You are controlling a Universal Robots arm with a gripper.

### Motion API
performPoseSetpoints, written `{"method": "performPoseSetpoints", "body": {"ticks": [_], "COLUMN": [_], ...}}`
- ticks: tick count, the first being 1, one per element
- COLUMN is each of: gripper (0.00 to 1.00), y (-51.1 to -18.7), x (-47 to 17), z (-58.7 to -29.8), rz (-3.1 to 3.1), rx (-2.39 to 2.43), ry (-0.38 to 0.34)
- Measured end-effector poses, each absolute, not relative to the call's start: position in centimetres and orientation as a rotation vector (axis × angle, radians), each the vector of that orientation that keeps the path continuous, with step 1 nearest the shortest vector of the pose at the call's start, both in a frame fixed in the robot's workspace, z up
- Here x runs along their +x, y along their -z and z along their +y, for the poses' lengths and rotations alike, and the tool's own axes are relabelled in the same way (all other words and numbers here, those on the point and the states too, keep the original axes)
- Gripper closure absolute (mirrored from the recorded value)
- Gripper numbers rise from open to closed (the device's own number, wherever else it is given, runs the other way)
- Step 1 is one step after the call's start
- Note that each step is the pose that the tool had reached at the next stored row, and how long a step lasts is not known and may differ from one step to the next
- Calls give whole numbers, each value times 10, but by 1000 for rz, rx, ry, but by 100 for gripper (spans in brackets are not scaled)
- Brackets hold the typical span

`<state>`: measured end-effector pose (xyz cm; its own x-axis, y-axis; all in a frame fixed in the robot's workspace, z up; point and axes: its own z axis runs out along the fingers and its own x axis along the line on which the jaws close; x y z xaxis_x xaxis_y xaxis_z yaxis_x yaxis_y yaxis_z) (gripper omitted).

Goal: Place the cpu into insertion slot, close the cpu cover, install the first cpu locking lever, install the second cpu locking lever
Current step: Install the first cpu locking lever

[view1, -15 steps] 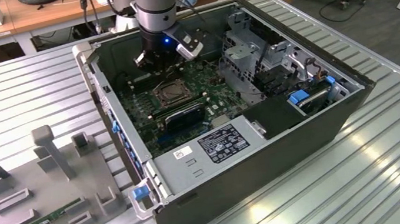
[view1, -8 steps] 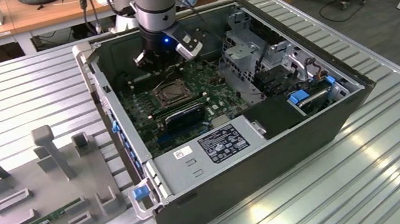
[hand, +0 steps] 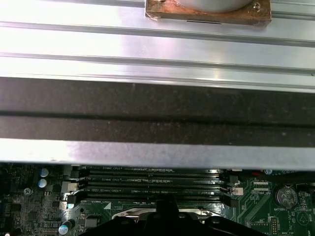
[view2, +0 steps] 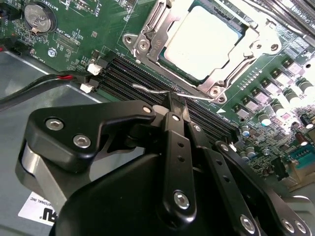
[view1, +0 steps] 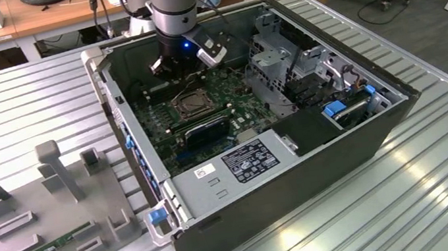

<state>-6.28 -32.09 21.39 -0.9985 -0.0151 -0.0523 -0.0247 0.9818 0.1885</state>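
Observation:
The cpu (view2: pixel 199 42) lies flat in the insertion slot (view1: pixel 188 106) on the green motherboard, its pale metal top showing through the window of the cpu cover (view2: pixel 147 46). The cover lies down over it. A thin wire locking lever (view2: pixel 147 90) slants up from the socket's edge out over the memory slots. My gripper (view2: pixel 176 101) is shut, its fingers pressed together with the tips right at that lever; I cannot tell whether they touch it. In the exterior view the gripper (view1: pixel 182 65) hangs inside the case just behind the socket. Its tip (hand: pixel 166 209) also shows in the first wrist view.
Long black memory slots (view2: pixel 128 78) lie between gripper and socket. A red-black cable (view2: pixel 59 78) and a coin battery (view2: pixel 38 17) sit nearby. The case wall (hand: pixel 147 118) stands close behind. A drive cage (view1: pixel 286 63) and power supply (view1: pixel 239 163) crowd the case. A grey fixture (view1: pixel 43 219) holds a memory stick (view1: pixel 47 248).

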Motion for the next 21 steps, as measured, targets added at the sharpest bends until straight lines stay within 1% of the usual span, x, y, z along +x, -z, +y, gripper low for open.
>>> {"method": "performPoseSetpoints", "body": {"ticks": [21], "gripper": [89], "y": [-209], "x": [-58], "z": [-321], "rz": [3077], "rx": [-31], "ry": [-294]}}
